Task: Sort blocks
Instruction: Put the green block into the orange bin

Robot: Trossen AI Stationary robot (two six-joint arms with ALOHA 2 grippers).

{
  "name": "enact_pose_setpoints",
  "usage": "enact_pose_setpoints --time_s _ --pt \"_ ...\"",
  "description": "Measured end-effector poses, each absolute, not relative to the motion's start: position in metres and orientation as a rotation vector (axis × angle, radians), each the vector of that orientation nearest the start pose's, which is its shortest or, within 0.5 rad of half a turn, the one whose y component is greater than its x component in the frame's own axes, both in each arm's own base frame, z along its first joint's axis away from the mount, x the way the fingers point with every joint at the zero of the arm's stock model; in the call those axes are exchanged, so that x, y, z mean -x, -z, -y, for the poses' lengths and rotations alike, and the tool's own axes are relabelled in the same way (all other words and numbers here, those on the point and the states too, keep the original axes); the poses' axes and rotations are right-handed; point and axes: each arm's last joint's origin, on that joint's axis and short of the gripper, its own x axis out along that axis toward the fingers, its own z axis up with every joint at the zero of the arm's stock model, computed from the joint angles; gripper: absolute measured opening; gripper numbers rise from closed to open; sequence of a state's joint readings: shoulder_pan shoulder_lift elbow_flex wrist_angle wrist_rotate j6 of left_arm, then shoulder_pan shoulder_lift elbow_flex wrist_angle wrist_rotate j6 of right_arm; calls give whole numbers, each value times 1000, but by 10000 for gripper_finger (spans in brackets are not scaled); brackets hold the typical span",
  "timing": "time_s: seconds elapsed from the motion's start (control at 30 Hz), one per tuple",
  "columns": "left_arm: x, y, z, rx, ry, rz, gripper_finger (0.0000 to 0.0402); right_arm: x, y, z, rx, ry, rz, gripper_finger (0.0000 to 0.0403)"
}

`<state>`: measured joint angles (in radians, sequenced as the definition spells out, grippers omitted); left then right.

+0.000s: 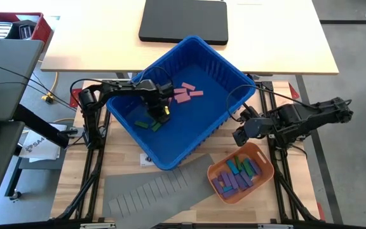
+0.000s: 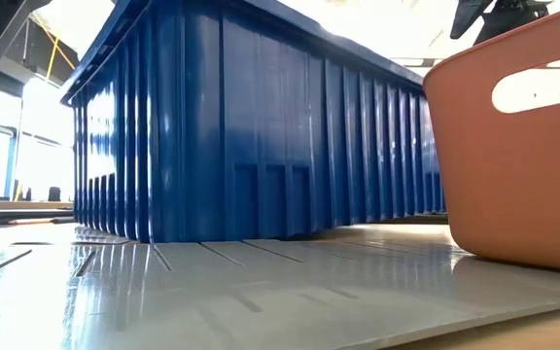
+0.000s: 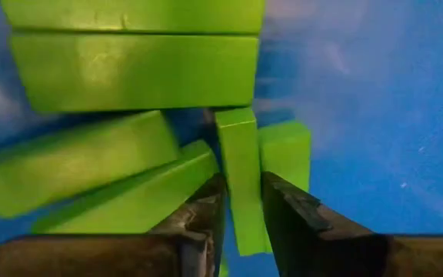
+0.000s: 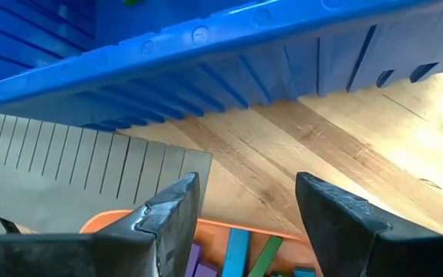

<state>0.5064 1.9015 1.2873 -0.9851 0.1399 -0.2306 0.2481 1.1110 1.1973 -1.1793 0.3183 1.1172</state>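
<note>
1. High view: left gripper (image 1: 160,109) sits down inside the blue bin (image 1: 234,75), at the green blocks (image 1: 149,124) lying on the bin floor w/ the pink blocks (image 1: 187,94) just beyond them.
2. Left wrist view: left gripper (image 3: 242,201) is clenched on one green block (image 3: 238,173), held edge-up between both fingers (image 3: 203,208); other green blocks (image 3: 133,69) lie touching or just beside it, on the blue floor.
3. Right gripper (image 1: 241,134) hovers outside the bin, just beside its wall & above the rim of the orange tray (image 1: 216,168).
4. Right wrist view: right gripper (image 4: 246,201) has fingers (image 4: 175,209) spread apart, nothing between them; below are the tray (image 4: 102,222) w/ blue, green & purple pieces, bare wood table (image 4: 283,146) and the bin wall (image 4: 206,54).
5. Tray in high view holds a mixed pile of sorted blocks (image 1: 239,175): purple, blue, green.
6. Grey slotted sheet (image 1: 157,187) lies flat on the table, partly under the bin & next to the tray.
7. Low view: bin (image 2: 251,136) & tray (image 2: 513,156) both stand on the grey sheet (image 2: 261,292); blocks hidden by the walls.
</note>
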Motion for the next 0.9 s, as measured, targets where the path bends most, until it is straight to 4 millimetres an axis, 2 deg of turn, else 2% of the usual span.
enact_pose_setpoints --time_s 0.33,0.5,0.63,0.73,0.9 --pt "-303 -167 -161 652 -439 -1454 34 -183 -336 -38 -730 603 -885 211" --pt "-309 -178 -162 607 -406 -1449 31 -186 -338 -40 -770 553 -873 211" --pt "-314 -199 -166 566 -372 -1445 31 -190 -342 -41 -806 511 -833 211" --pt "-318 -223 -168 531 -344 -1433 31 -190 -350 -37 -840 491 -777 211" --pt "-327 -274 -171 475 -299 -1336 31 -188 -383 -27 -815 450 -676 211"
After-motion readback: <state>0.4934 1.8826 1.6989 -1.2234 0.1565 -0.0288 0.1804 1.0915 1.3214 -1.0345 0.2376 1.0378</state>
